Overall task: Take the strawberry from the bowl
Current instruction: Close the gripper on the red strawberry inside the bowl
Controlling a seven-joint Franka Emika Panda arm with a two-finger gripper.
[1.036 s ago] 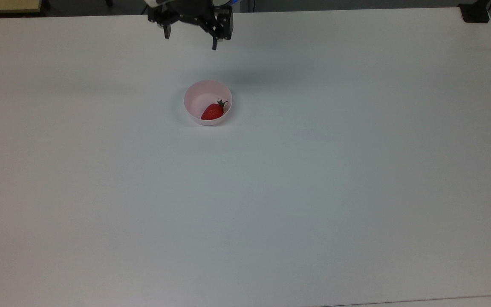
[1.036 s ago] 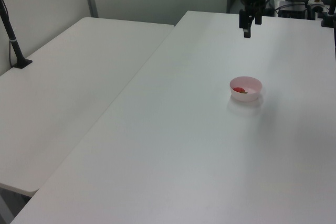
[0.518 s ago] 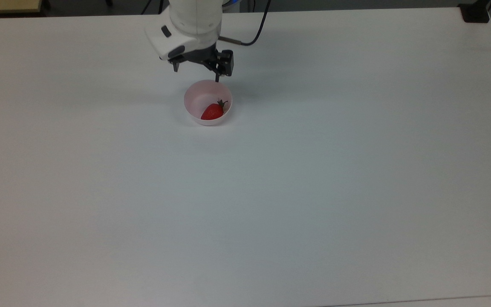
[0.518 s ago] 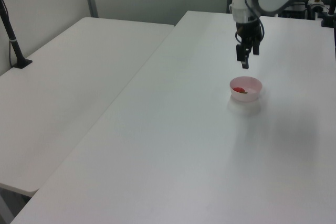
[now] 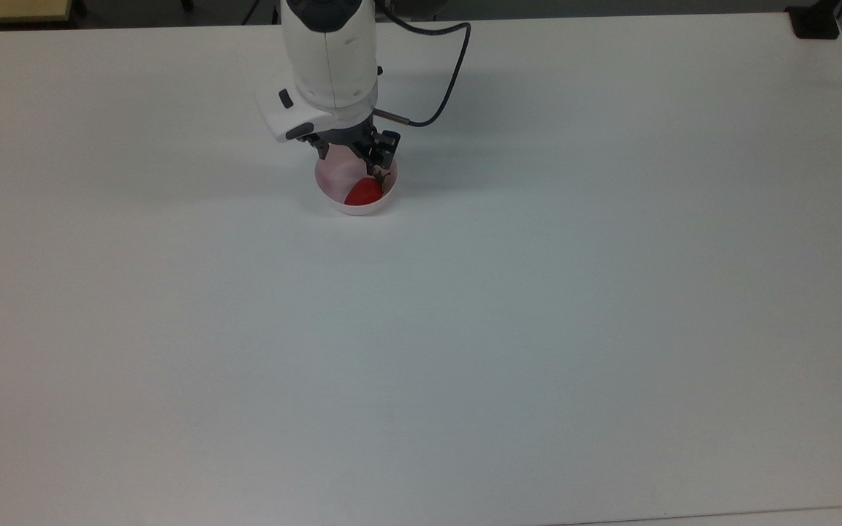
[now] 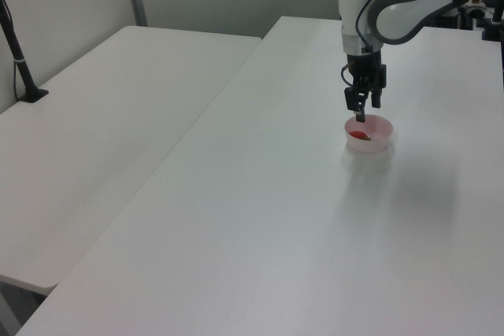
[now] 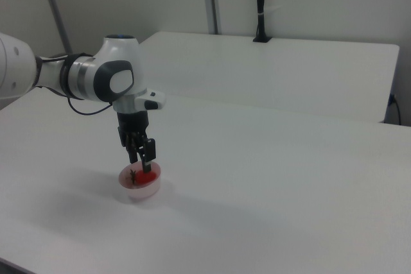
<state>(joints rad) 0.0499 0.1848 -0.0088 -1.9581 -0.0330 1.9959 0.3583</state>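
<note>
A small pale pink bowl (image 5: 339, 202) (image 6: 379, 145) (image 7: 139, 190) stands on the white table, toward the far middle of the top view. In it lies a red strawberry (image 5: 363, 193) (image 6: 360, 136) (image 7: 146, 176), and its green cap is partly hidden behind a finger. My gripper (image 5: 350, 162) (image 6: 360, 113) (image 7: 139, 160) hangs open right over the bowl, pointing down. Its fingertips reach about rim height, one at the bowl's far left rim and the other by the strawberry's cap, without closing on it.
The white table (image 5: 465, 329) spreads wide on every side of the bowl. A black cable (image 5: 452, 69) loops off the arm's wrist. A black mount (image 5: 816, 22) sits at the far right corner. A second table (image 6: 94, 131) with a black pole (image 6: 17, 49) adjoins.
The arm has come nearly straight down until the gripper is low over the bowl. Bowl and strawberry have stayed put.
</note>
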